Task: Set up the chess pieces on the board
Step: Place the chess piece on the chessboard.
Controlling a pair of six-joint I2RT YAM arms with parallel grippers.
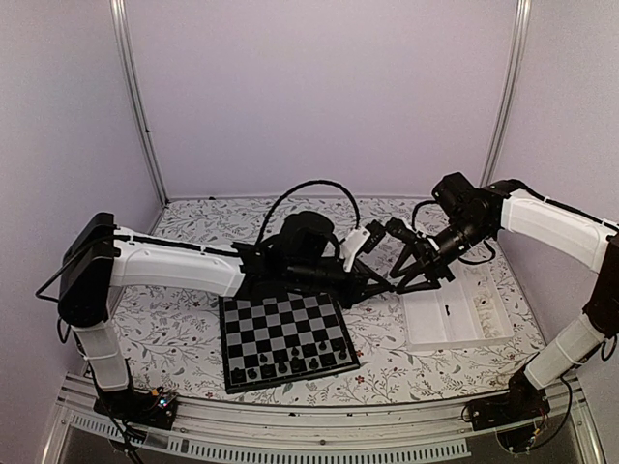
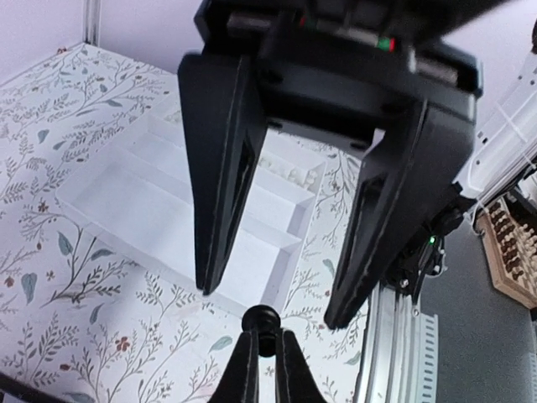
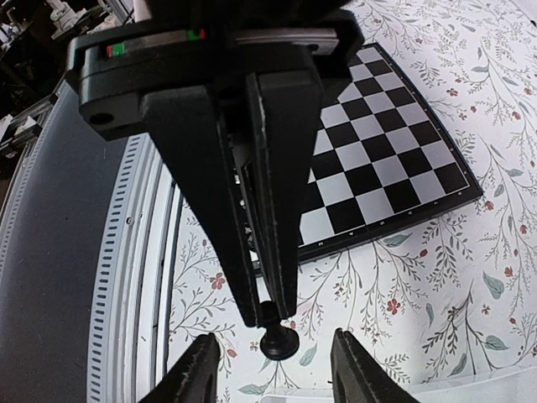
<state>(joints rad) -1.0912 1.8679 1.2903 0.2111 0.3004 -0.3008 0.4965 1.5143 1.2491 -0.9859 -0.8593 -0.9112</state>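
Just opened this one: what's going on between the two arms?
It looks like a mid-air handover beside the board. The left gripper is shut on a small black chess piece, while the right gripper has its jaws open on either side of it. Several black pieces already stand on the board's near rows. The white tray sits to its right.

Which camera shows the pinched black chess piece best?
Right wrist: the chess piece sticks out past the left end effector, base visible. Left wrist shows only one small end; top external shows it only as a tiny dark spot between the fingertips.
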